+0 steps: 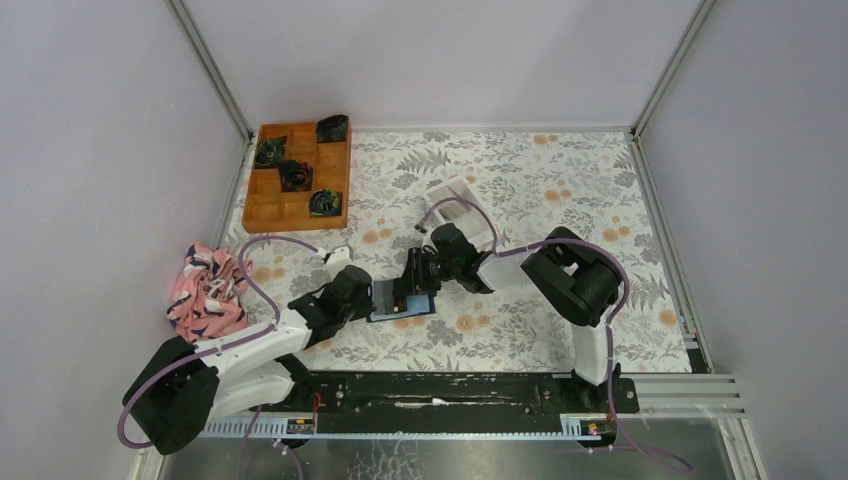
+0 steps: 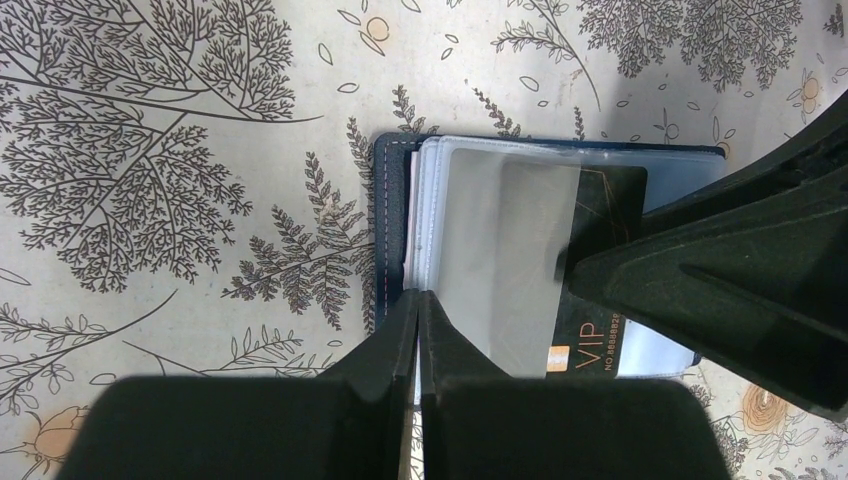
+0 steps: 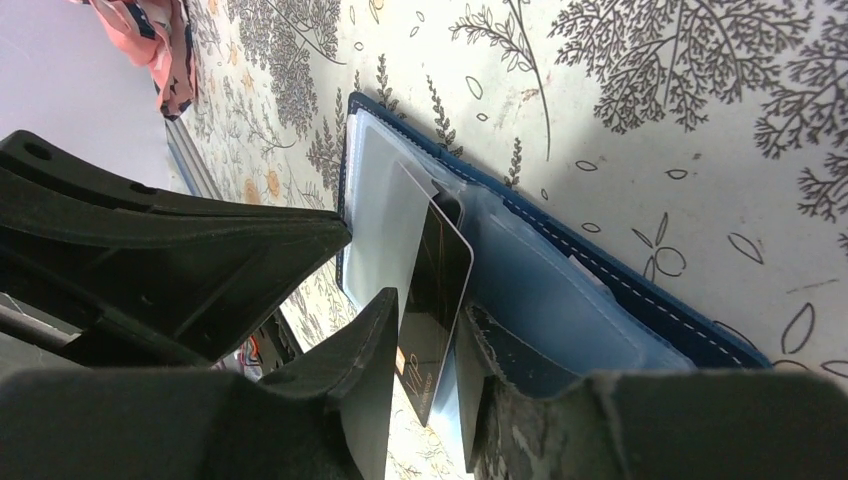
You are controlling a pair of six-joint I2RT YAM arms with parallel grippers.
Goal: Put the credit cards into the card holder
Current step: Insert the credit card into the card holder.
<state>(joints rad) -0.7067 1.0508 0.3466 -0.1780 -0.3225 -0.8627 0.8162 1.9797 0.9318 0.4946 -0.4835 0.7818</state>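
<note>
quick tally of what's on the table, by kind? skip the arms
card holder: 1
dark card: 1 (any others are hidden)
wooden tray: 1
dark bundles in the tray: 4
white box: 1
pink cloth: 1
Total: 9

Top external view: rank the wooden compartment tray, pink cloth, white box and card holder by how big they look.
1. wooden compartment tray
2. pink cloth, clearly smaller
3. white box and card holder: look similar, both partly covered, so not ranked against each other.
</note>
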